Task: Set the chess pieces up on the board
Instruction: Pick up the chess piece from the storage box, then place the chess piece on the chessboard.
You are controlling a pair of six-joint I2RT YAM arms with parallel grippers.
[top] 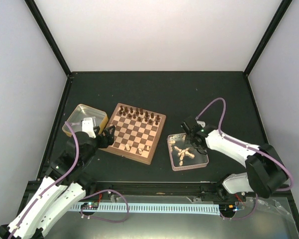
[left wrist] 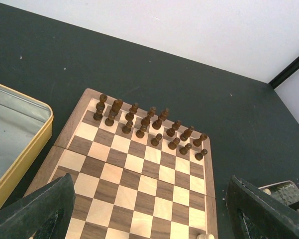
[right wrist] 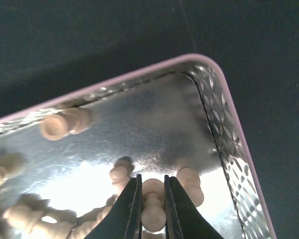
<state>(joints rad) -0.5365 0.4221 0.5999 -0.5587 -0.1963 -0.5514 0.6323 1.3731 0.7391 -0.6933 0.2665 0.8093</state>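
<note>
The chessboard point(top: 136, 132) lies left of centre, with dark brown chessmen point(left wrist: 149, 124) filling its two far rows. Three pale chess pieces point(top: 142, 148) stand on its near rows; one shows at the bottom edge of the left wrist view point(left wrist: 205, 237). Several more pale pieces point(top: 183, 154) lie in the pink-rimmed metal tin. My right gripper point(right wrist: 152, 199) is down in the tin point(right wrist: 224, 124), shut on a pale piece point(right wrist: 153, 209). My left gripper point(top: 109, 135) is open and empty over the board's left edge; its fingers point(left wrist: 37, 211) frame the board point(left wrist: 139, 184).
A yellow-rimmed metal tin point(top: 81, 112) stands left of the board and shows in the left wrist view point(left wrist: 25, 149). Black frame posts rise at the far corners. A white cable channel point(top: 154, 207) runs along the near edge.
</note>
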